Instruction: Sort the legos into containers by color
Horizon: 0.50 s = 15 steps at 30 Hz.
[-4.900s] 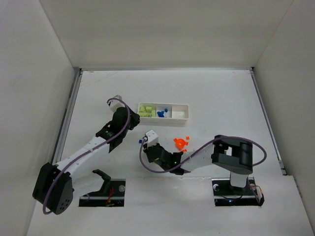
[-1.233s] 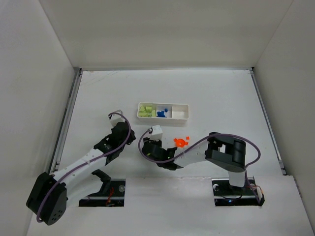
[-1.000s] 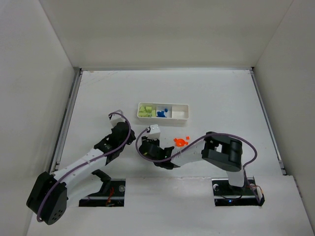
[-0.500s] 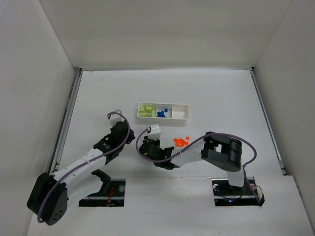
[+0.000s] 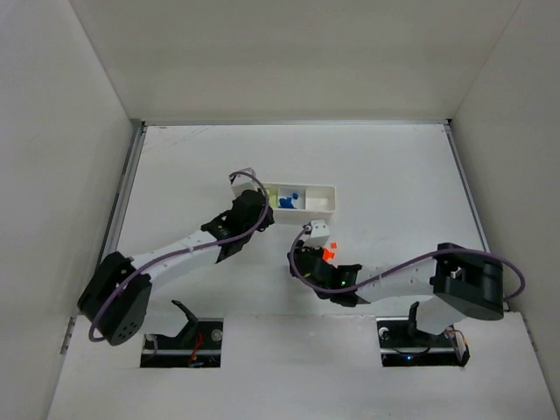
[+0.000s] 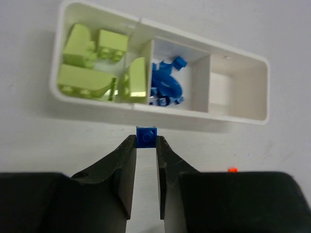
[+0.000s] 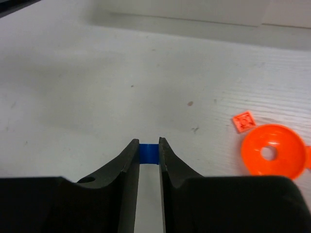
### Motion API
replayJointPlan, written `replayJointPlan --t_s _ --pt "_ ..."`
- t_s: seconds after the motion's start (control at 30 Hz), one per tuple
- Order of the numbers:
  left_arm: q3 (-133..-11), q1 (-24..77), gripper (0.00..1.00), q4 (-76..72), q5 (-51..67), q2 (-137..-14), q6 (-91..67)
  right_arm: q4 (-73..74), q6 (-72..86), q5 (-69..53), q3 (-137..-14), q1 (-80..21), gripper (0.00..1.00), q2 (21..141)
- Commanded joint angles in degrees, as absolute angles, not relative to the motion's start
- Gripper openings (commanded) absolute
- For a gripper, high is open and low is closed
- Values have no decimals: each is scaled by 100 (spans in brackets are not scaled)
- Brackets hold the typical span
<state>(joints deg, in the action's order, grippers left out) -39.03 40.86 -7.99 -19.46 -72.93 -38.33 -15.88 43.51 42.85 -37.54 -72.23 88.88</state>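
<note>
Blue brick [image 6: 146,136] is sitting pinched at the tips of my left fingers [image 6: 125,162], and I'm holding it just short of the white tray [image 6: 204,118], level with the middle compartment where blue pieces [image 6: 167,85] are lying; green bricks [image 6: 87,82] are filling the end compartment beside it. My right fingers [image 7: 127,162] are clamping a second blue brick [image 7: 148,154] down by the surface [image 7: 73,97], with an orange disc [image 7: 272,154] and orange tile [image 7: 244,121] lying nearby.

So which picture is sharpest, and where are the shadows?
Left wrist view: sharpest, the white tray crisp, a soft shadow along its near wall. Right wrist view: orange ring clear, far table hazy. Top view: flat even light, bricks tiny specks.
</note>
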Motion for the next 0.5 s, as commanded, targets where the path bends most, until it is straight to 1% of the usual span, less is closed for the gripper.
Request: replayJointPlan --t_s 0.0,0.2,0.33,0.43,0.47 --pt "-4612 4240 13 -1458 -1898 -7925 -3657 -1846 4438 4333 -3438 -7045 24 8272" --pt "-5589 4197 15 -1556 -1767 -9113 -3542 -1863 4290 4254 -3024 -6580 24 7419" --pt "-5888 4162 27 -1556 -1723 -9527 -3595 -1933 4053 3965 -3032 -6114 24 7155" --pt "-5854 4144 36 -1556 -1775 -9440 -3595 -2126 3815 3771 -3164 -5771 24 7154" --pt "-5819 4126 38 -1556 -1784 -9387 -3595 -2197 3736 3701 -3216 -5648 24 7198"
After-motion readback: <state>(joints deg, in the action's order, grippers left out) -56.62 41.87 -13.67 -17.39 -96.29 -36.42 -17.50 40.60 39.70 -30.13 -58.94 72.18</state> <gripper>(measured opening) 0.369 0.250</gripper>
